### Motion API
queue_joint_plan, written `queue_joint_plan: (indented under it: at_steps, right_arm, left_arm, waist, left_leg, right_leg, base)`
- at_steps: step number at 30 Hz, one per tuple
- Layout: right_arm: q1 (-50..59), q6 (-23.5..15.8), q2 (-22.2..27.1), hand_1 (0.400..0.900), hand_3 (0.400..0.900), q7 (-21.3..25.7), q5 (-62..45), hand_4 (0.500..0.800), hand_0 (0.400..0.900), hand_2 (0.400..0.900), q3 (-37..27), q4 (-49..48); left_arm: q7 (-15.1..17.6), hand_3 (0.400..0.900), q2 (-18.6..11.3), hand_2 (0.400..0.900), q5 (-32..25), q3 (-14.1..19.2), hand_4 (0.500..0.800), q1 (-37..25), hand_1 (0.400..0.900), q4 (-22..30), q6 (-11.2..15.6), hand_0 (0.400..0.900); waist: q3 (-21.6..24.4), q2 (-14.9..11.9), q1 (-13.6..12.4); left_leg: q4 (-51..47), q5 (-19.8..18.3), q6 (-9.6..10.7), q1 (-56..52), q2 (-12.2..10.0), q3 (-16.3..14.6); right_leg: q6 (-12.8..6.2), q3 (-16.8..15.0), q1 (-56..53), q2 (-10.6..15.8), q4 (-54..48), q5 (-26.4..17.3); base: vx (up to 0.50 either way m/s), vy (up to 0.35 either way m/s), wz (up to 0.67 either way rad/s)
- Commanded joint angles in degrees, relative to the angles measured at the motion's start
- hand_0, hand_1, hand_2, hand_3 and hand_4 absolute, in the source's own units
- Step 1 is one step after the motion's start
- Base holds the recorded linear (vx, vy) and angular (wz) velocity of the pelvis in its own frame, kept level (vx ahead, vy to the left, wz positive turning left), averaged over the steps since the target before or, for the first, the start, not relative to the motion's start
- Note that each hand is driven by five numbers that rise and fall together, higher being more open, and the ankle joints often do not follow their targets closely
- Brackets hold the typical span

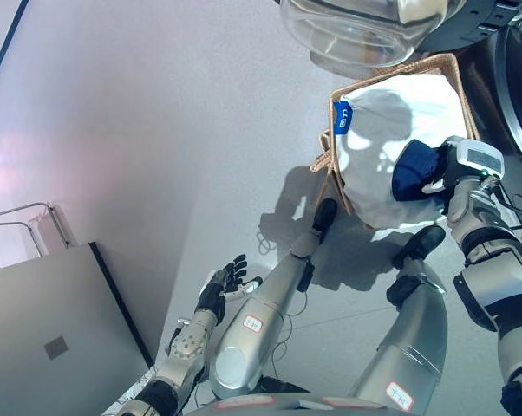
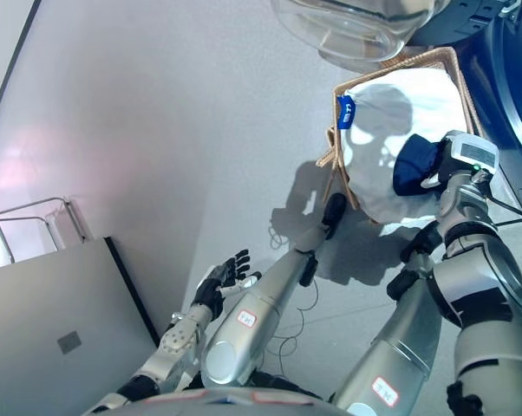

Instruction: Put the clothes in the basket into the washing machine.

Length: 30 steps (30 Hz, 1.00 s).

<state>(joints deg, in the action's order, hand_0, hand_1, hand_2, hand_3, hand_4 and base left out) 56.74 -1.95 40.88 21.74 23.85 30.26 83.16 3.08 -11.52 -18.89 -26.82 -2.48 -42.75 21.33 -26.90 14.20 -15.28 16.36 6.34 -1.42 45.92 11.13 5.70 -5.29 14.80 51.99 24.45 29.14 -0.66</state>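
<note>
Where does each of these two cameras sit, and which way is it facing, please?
Left eye view: on the head, looking down at the floor; left hand open low, right hand on a dark blue garment in the basket.
Right eye view: beside it, same downward look; both arms show.
Shared: basket, white lining, round glass washer door at top.

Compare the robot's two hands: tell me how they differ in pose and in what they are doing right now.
The right hand is over the basket, fingers open at a dark blue garment; the left hand holds nothing. The right hand is open at the cloth; the left hand's fingers are spread and relaxed. The right hand is at the white liner of the basket; the left hand hangs above bare grey floor, well away from it. Both are dark hands.
</note>
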Motion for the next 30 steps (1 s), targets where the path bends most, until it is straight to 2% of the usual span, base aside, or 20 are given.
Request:
queue_joint_plan:
  at_steps: [1, 6, 7, 8, 9, 17, 24, 27, 29, 30]
  right_arm:
    - [1.8, 0.4, 8.1, 0.900, 0.900, 0.5, 1.4, 0.800, 0.900, 0.900, 4.5, 1.0]
    - [0.5, 0.2, 8.5, 0.900, 0.900, 0.1, 0.8, 0.800, 0.900, 0.900, 4.3, 0.7]
    - [-0.2, 0.2, 8.0, 0.824, 0.824, 0.1, 0.7, 0.754, 0.824, 0.824, 4.0, 0.7]
    - [-0.4, 0.3, 7.6, 0.706, 0.706, 0.1, 0.6, 0.684, 0.706, 0.706, 3.8, 0.8]
    - [-0.3, 0.3, 7.3, 0.400, 0.400, 0.3, 0.6, 0.500, 0.400, 0.400, 3.9, 0.8]
    - [2.2, 0.8, 5.2, 0.400, 0.400, 0.9, 0.3, 0.500, 0.400, 0.400, 4.5, 1.3]
    - [2.1, 0.8, 3.6, 0.400, 0.400, 1.5, -0.8, 0.500, 0.400, 0.400, 3.2, 1.0]
    - [0.5, -0.4, 2.3, 0.400, 0.400, 2.1, -4.6, 0.500, 0.400, 0.400, -0.2, -0.2]
    - [-3.1, -1.7, -1.9, 0.400, 0.400, 3.6, -12.1, 0.500, 0.400, 0.400, -6.9, -1.2]
    - [-3.2, -1.6, -2.0, 0.400, 0.400, 3.6, -12.1, 0.500, 0.400, 0.400, -6.9, -1.2]
  left_arm:
    - [-0.4, 0.900, -1.3, 0.900, -1.7, -2.2, 0.800, 4.9, 0.900, 3.0, 0.3, 0.900]
    - [-0.7, 0.900, -1.5, 0.900, -2.4, -2.3, 0.800, 5.4, 0.900, 4.5, 0.2, 0.900]
    - [-0.7, 0.900, -1.4, 0.900, -2.6, -2.4, 0.800, 5.5, 0.900, 4.7, 0.2, 0.900]
    - [-0.8, 0.900, -1.4, 0.900, -2.5, -2.5, 0.800, 5.6, 0.900, 4.7, 0.1, 0.900]
    - [-0.7, 0.900, -1.3, 0.900, -2.5, -2.7, 0.800, 5.5, 0.900, 4.9, 0.0, 0.900]
    - [-0.3, 0.900, -1.3, 0.900, -2.5, -3.5, 0.800, 4.9, 0.900, 4.7, -0.1, 0.900]
    - [0.3, 0.900, -0.9, 0.900, -2.1, -3.2, 0.800, 4.1, 0.900, 2.4, -0.3, 0.900]
    - [0.5, 0.900, -0.6, 0.900, -2.3, -3.0, 0.800, 3.9, 0.900, 1.1, -0.1, 0.900]
    - [1.0, 0.900, 0.3, 0.900, -2.9, -3.3, 0.800, 4.0, 0.900, -0.3, 0.1, 0.900]
    - [1.0, 0.900, 0.3, 0.900, -2.9, -3.4, 0.800, 4.0, 0.900, -0.3, 0.1, 0.900]
  waist:
    - [-1.1, 9.5, 2.1]
    - [-1.7, 9.7, 2.6]
    - [-1.9, 9.8, 2.9]
    - [-2.0, 9.8, 2.9]
    - [-2.0, 9.9, 2.8]
    - [-2.3, 9.9, 3.0]
    - [-2.2, 9.4, 3.4]
    - [-2.0, 8.8, 3.8]
    - [-1.6, 8.3, 4.3]
    - [-1.6, 8.3, 4.3]
  left_leg:
    - [1.6, -3.6, 1.0, 1.7, 0.5, -0.3]
    - [1.6, -3.6, 1.0, 1.7, 0.4, -0.7]
    - [1.6, -3.7, 0.9, 1.6, 0.4, -0.8]
    - [1.5, -3.7, 0.9, 1.5, 0.4, -0.9]
    - [1.4, -3.7, 0.9, 1.5, 0.4, -0.8]
    - [0.8, -3.5, 0.9, 0.4, 0.3, -0.7]
    - [-0.1, -3.5, 1.0, -1.5, -0.1, -1.0]
    - [-0.7, -3.5, 1.0, -3.3, -0.4, -1.2]
    - [-1.3, -3.8, 0.9, -5.4, -0.7, -1.6]
    - [-1.3, -3.8, 0.9, -5.5, -0.7, -1.6]
  right_leg:
    - [-1.17, -1.9, -4.0, -2.0, 5.0, 4.4]
    - [-1.01, -2.8, -3.3, -2.4, 5.4, 4.4]
    - [-0.97, -2.9, -3.1, -2.5, 5.5, 4.5]
    - [-0.94, -2.9, -3.1, -2.5, 5.5, 4.5]
    - [-0.95, -2.9, -3.2, -2.5, 5.5, 4.6]
    - [-0.94, -3.0, -4.0, -2.9, 4.9, 4.8]
    - [-0.91, -2.9, -5.6, -3.2, 4.2, 4.8]
    - [-0.97, -2.8, -7.4, -3.7, 3.0, 4.4]
    - [-1.01, -2.8, -9.5, -4.3, 1.3, 3.9]
    - [-1.01, -2.8, -9.6, -4.3, 1.2, 3.8]
  base:
    - [0.02, 0.009, -0.10]
    - [0.01, 0.005, -0.10]
    - [0.00, -0.003, -0.04]
    - [0.01, -0.006, -0.06]
    - [0.00, -0.017, -0.03]
    - [0.00, 0.000, 0.00]
    - [0.00, -0.001, -0.02]
    - [0.01, -0.004, -0.11]
    - [0.02, 0.009, -0.18]
    - [0.02, 0.001, -0.18]
